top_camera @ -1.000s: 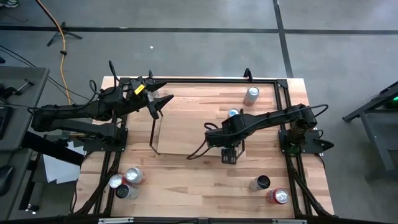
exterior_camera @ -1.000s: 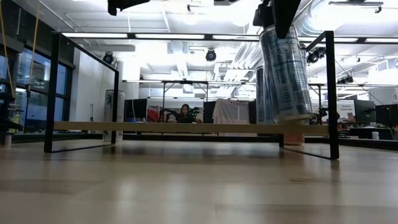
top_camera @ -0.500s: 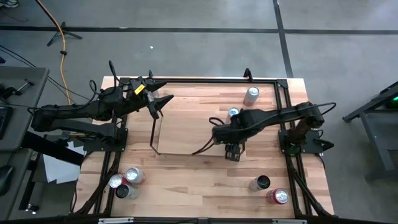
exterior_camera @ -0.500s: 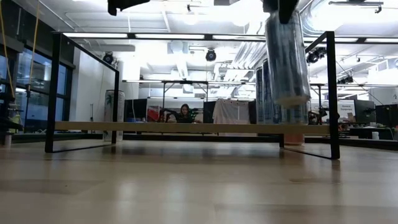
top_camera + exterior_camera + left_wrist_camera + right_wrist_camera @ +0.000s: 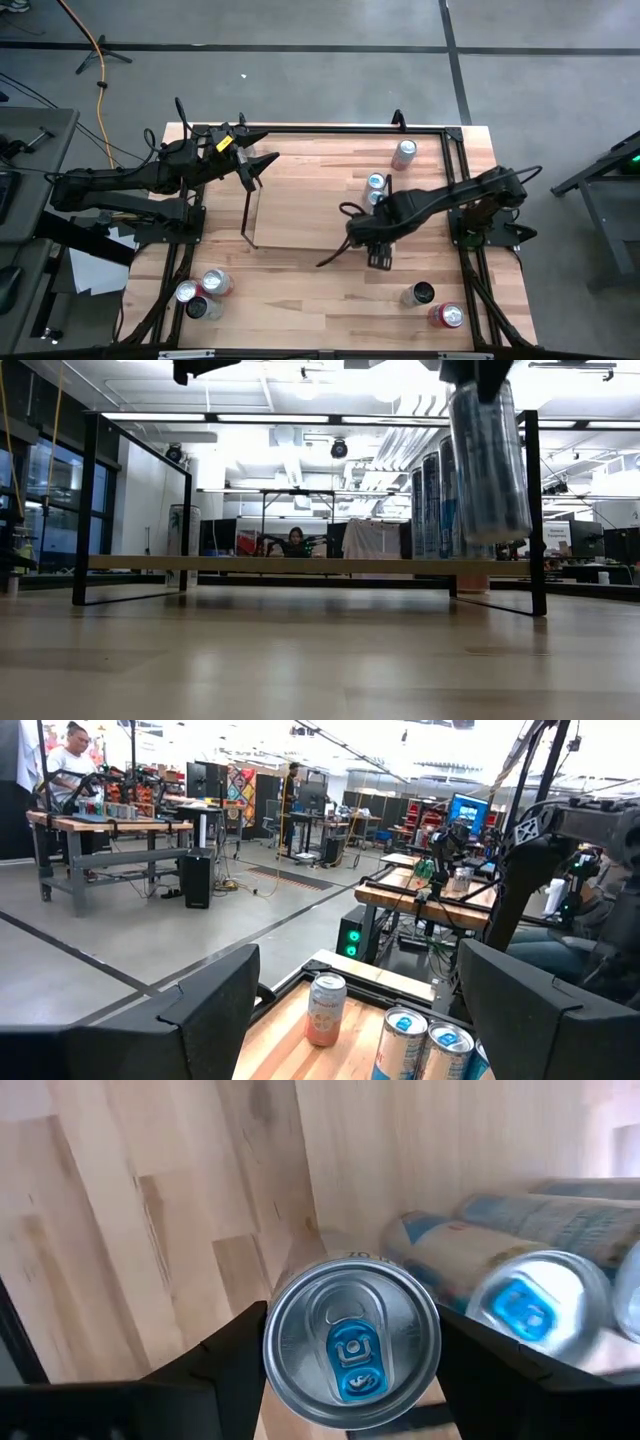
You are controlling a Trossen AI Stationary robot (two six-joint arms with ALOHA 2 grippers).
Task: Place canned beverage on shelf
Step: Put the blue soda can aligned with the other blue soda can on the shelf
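A tall blue-and-silver can [image 5: 350, 1342] hangs from my right gripper [image 5: 378, 252], which is shut on it above the right end of the shelf [image 5: 300, 215]. In the low view the can [image 5: 488, 460] hangs clear above the shelf board [image 5: 250, 564]. Three like cans [image 5: 375, 189] stand on their bases at the shelf's far right. My left gripper [image 5: 262, 148] waits open, raised near the shelf's left end, touching nothing. My right gripper pinches the can's upper wall just under the top rim [image 5: 275, 1342] between its two fingers, one on each side. The fingers come from above, pointing down. The can hangs nearly upright below them, lifted clear of the shelf and table.
A pink can [image 5: 403, 152] stands at the table's far right. Three cans [image 5: 202, 292] cluster at the near left; two more [image 5: 433, 305] stand at the near right. Black rails [image 5: 330, 130] border the tabletop. The middle of the shelf board is bare.
My right gripper has carried the can toward the table's right and near edges and slightly up. The can has stayed upright and clear of the shelf board.
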